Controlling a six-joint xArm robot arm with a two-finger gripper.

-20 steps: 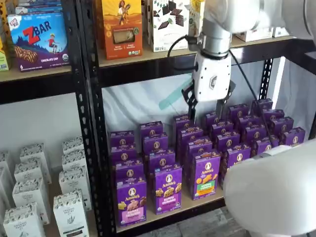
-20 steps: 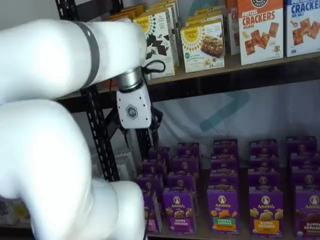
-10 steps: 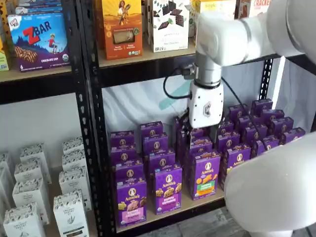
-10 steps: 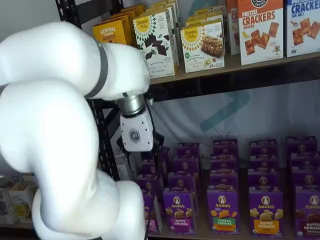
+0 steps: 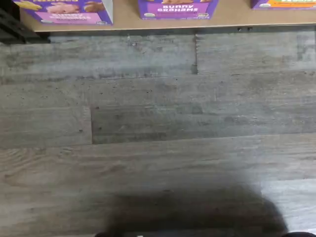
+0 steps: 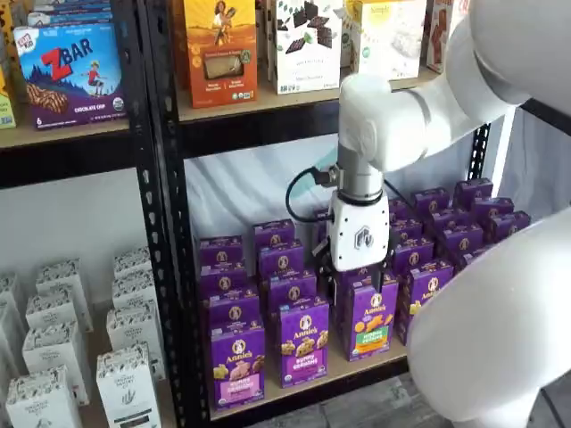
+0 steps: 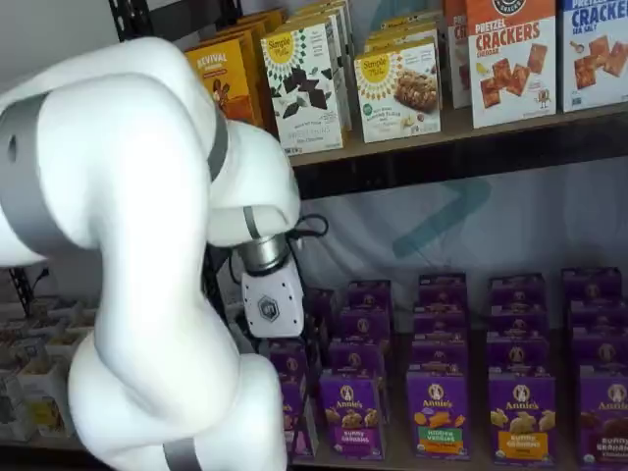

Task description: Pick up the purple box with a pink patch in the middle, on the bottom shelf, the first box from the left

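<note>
The purple box [image 6: 237,364] with a pink band stands at the left end of the front row on the bottom shelf [image 6: 314,382]. In a shelf view the purple box [image 7: 294,417] is partly hidden behind my arm. In the wrist view a strip of the purple box [image 5: 69,9] shows on the tan bottom shelf [image 5: 123,20]. My gripper [image 6: 359,270] hangs up and to the right of it, before the third column. It is open, and nothing sits between its black fingers. Its white body [image 7: 268,306] also shows.
More purple cartons fill the shelf, among them a bunny grahams box [image 6: 304,341] and one with an orange-and-green patch [image 6: 372,317]. A black upright [image 6: 165,223] stands just left of the target. White cartons [image 6: 125,374] fill the left bay. Grey plank floor [image 5: 158,123] lies below.
The gripper has come down from just under the upper shelf and moved left, now level with the purple cartons. Its fingers stay apart.
</note>
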